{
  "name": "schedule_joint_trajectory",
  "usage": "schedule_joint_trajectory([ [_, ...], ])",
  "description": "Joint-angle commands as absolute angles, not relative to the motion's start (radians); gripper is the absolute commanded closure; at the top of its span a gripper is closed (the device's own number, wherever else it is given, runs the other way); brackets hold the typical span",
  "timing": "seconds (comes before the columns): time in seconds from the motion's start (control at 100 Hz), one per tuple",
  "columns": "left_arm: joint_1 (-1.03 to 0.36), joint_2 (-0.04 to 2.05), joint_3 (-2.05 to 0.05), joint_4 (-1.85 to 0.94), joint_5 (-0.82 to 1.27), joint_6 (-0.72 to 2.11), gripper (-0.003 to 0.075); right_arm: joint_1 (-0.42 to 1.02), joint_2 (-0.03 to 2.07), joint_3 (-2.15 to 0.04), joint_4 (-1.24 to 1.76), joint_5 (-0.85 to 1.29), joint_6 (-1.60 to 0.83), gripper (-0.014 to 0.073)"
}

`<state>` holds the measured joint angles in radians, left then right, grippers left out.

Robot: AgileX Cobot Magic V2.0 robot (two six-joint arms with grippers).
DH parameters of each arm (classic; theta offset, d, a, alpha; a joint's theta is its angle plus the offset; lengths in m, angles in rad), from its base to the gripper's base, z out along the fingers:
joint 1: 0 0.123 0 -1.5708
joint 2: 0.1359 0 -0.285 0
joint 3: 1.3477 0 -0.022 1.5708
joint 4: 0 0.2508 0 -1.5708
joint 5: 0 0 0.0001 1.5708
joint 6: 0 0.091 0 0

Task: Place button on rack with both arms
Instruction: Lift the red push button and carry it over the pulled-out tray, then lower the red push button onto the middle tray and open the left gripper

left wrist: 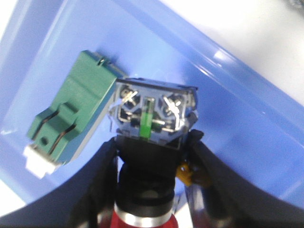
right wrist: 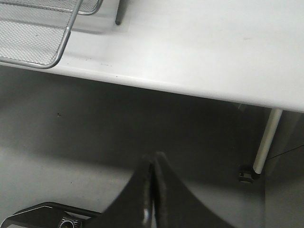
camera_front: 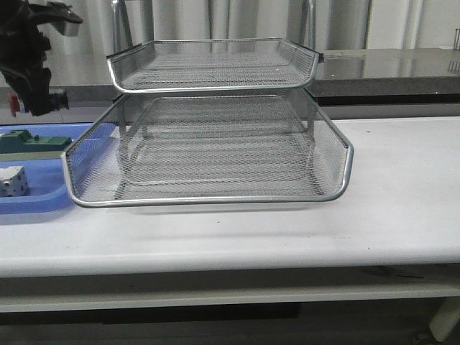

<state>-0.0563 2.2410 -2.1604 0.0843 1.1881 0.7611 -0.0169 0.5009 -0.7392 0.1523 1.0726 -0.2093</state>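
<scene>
Left wrist view: left tool (left wrist: 154,190) grips button (left wrist: 151,142) | right tool (right wrist: 153,190) closed, empty

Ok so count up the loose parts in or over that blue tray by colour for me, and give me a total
Red-headed button, held in the left gripper above the blue tray: 1
Green block: 1
White dice-like block: 1
Total: 3
</scene>
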Motion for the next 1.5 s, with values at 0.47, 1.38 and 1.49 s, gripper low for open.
schedule_joint_trajectory([
  [0.47, -0.064, 1.879, -2.193, -0.147, 1.27, 0.728, 0.0716, -0.017, 0.504, -0.771, 0.156, 1.014, -0.206, 0.0664],
  [1.38, -0.549, 1.744, -1.861, -0.169, 1.253, 0.728, 0.0732, -0.017, 0.504, -0.771, 0.156, 1.015, -0.206, 0.0664],
  [1.49, -0.568, 1.787, -1.862, -0.169, 1.245, 0.728, 0.0732, -0.017, 0.504, -0.771, 0.156, 1.015, -0.206, 0.0664],
])
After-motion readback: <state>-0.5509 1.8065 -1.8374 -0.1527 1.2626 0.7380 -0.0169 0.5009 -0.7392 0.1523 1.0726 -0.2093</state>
